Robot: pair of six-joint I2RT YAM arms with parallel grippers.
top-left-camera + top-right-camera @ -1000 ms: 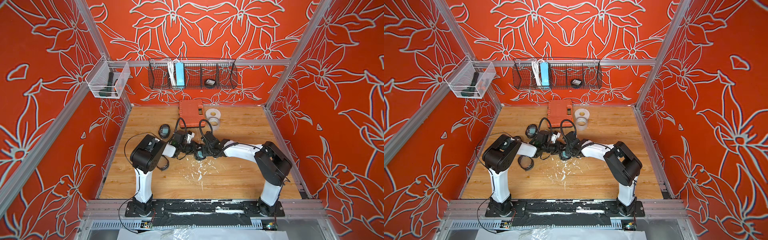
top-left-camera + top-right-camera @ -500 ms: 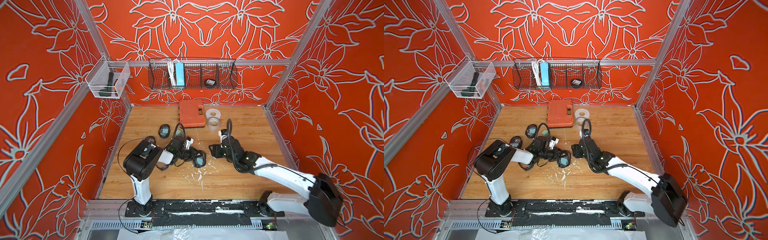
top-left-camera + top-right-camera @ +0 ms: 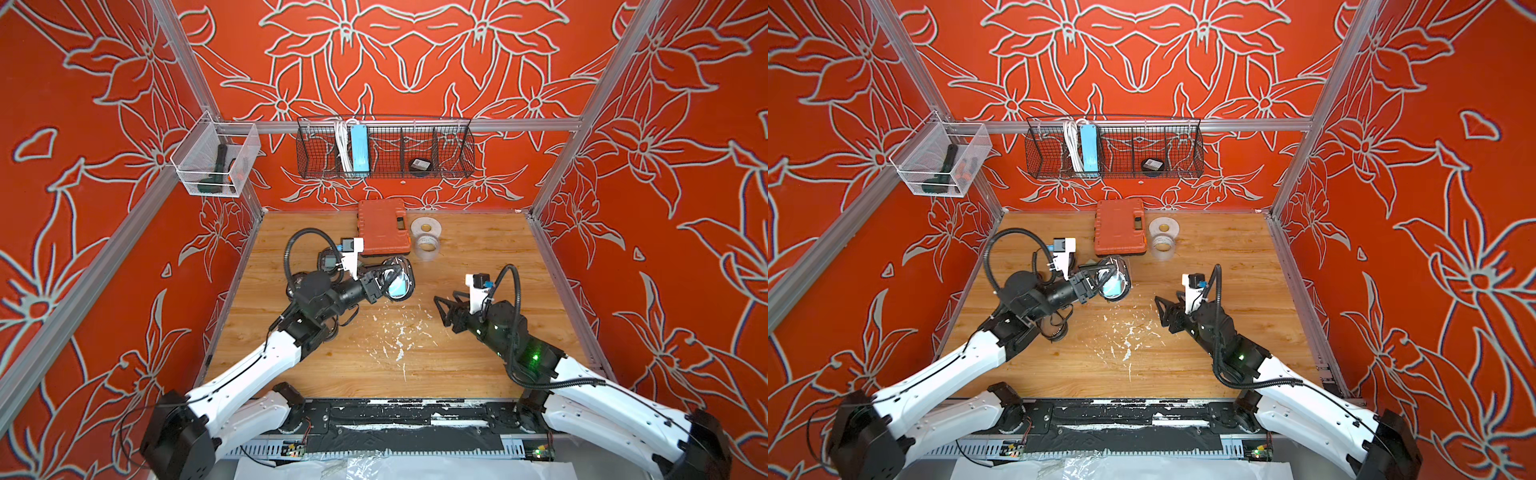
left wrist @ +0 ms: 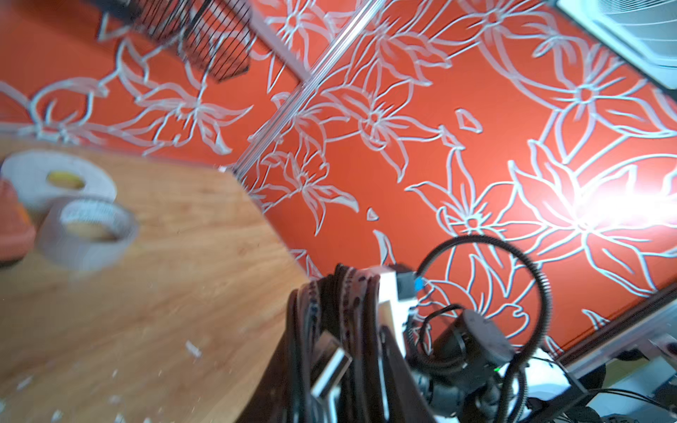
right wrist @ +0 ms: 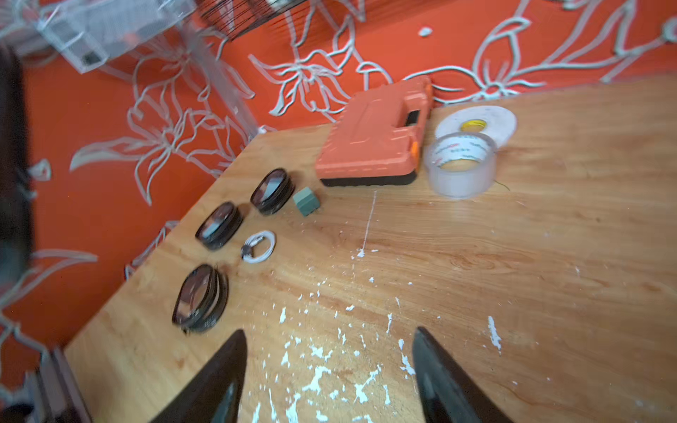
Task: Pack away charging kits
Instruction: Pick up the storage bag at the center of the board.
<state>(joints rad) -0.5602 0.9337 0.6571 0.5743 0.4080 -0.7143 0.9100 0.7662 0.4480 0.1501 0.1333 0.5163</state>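
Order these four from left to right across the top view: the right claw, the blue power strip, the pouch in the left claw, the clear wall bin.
clear wall bin → blue power strip → pouch → right claw

No words could be read anywhere. Faint reddish printing ran round the inner core of the clear tape roll (image 5: pixel 462 164), too blurred to make out; a pale label on the round black item (image 3: pixel 419 165) in the wire basket (image 3: pixel 457 145) was too small.
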